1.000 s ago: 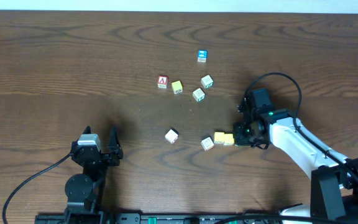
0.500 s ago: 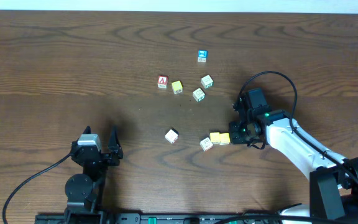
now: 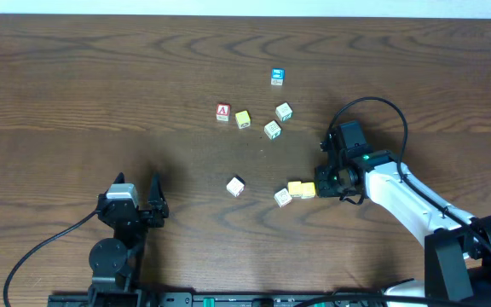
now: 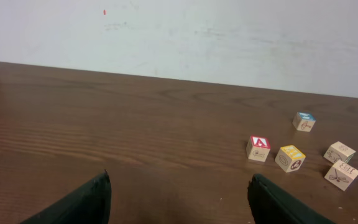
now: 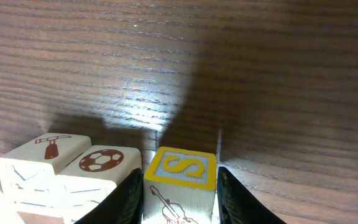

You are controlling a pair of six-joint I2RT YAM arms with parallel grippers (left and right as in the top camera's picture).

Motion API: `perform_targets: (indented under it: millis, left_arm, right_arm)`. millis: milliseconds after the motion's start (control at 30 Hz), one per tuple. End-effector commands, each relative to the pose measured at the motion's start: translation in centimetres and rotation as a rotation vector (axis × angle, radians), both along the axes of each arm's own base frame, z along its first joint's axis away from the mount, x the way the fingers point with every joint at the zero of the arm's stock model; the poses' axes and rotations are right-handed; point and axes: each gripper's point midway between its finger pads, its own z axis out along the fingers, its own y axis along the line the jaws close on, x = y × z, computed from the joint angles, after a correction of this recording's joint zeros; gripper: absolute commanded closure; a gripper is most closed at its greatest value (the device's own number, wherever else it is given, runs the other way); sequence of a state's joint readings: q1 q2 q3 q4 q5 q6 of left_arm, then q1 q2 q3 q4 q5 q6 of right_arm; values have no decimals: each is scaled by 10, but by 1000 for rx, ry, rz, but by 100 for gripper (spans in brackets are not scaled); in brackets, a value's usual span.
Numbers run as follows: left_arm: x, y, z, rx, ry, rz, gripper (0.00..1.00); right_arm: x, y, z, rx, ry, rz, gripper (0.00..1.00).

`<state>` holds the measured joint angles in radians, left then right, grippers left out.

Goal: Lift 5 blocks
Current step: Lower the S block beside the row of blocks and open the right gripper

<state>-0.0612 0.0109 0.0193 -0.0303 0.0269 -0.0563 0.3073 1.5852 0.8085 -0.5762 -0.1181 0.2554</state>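
A yellow-faced block (image 5: 180, 167) marked "S" stands on the table between the fingers of my right gripper (image 5: 180, 186). The left finger lies against it and a thin gap shows at the right finger, so the jaws stand slightly open. A whitish soccer-ball block (image 5: 101, 163) touches its left side, with another whitish block (image 5: 42, 152) beyond. From overhead the yellow block (image 3: 301, 188) sits at my right gripper (image 3: 316, 189), beside a whitish block (image 3: 284, 197). More blocks lie apart: whitish (image 3: 235, 186), whitish (image 3: 272, 130), whitish (image 3: 284, 112), yellow (image 3: 243, 119). My left gripper (image 3: 136, 182) is open and empty.
A blue-faced cube (image 3: 277, 77) lies farthest back and a red "A" cube (image 3: 222, 112) sits left of the yellow one. The left wrist view shows the red cube (image 4: 258, 148), the blue cube (image 4: 304, 121) and a white wall behind the table edge.
My right gripper has slid a little to the left with the yellow block, and its jaws have loosened. The left arm has not moved.
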Motion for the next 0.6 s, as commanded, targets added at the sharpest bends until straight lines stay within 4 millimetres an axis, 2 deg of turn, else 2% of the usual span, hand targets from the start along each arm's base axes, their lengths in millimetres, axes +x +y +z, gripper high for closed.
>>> perform_targets:
  millis: [0,367,567]
  left_arm:
    - [-1,4,-16,-3,51,25,29]
    - [-1,4,-16,-3,51,25,29]
    - [-1,4,-16,-3,51,25,29]
  right_arm:
    - [-1,-1,0,-18,-10,-5,64]
    - [3,0,2,-13,-23,-7,62]
    - [14,3,15,-7,-43,-7,60]
